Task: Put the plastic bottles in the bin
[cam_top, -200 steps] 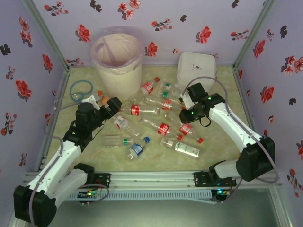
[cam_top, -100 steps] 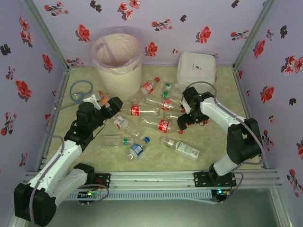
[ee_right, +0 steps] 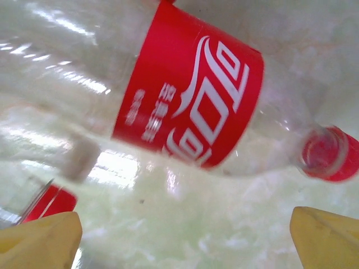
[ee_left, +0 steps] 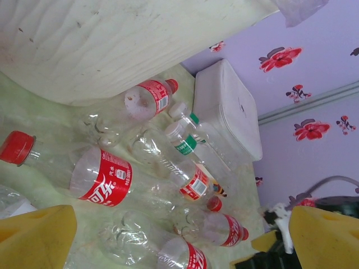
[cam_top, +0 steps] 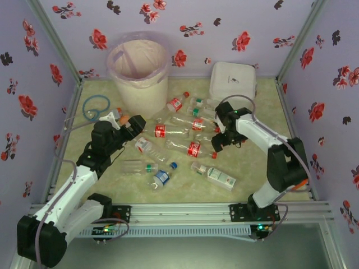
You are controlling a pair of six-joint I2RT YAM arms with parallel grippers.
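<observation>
Several clear plastic bottles lie across the table's middle, among them a red-labelled one [cam_top: 193, 149], a blue-labelled one [cam_top: 161, 177] and a white-and-green-labelled one [cam_top: 221, 177]. The bin [cam_top: 139, 72] stands at the back left, its pink liner folded over the rim. My right gripper [cam_top: 217, 144] hangs open just above the table, beside the neck of the red-labelled bottle [ee_right: 190, 106], whose red cap [ee_right: 331, 154] lies near one finger; nothing sits between its yellow fingers [ee_right: 39, 241]. My left gripper [cam_top: 133, 124] is open at the heap's left edge, facing red-labelled bottles [ee_left: 104, 176] and holding nothing.
A white square lidded box [cam_top: 234, 80] sits at the back right, also visible behind the bottles [ee_left: 230, 106]. A blue loop of tubing [cam_top: 96, 106] lies left of the bin. The bin's wall [ee_left: 112, 39] is close above my left gripper. Flowered walls close in the table.
My right gripper went from partly open to fully open, and its arm folded in and dropped toward the red-labelled bottle. The left arm has not moved.
</observation>
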